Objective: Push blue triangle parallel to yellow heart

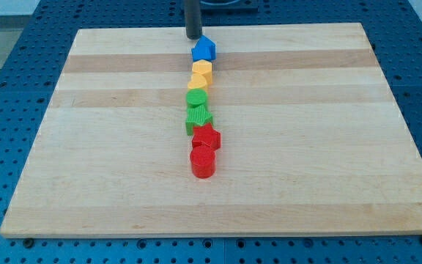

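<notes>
Blue triangle [204, 49] sits at the top end of a line of blocks running down the middle of the counter [86, 147], touching the yellow hexagon [201, 75] just below it. In the camera view, our tip [194, 37] stands just beside the blue triangle's upper-left edge, toward the view's top; whether they touch we cannot tell. We carry no gripper, only the rod, holding nothing. The triangle lies down and right of our tip, so we judge a sideways push comes next.
</notes>
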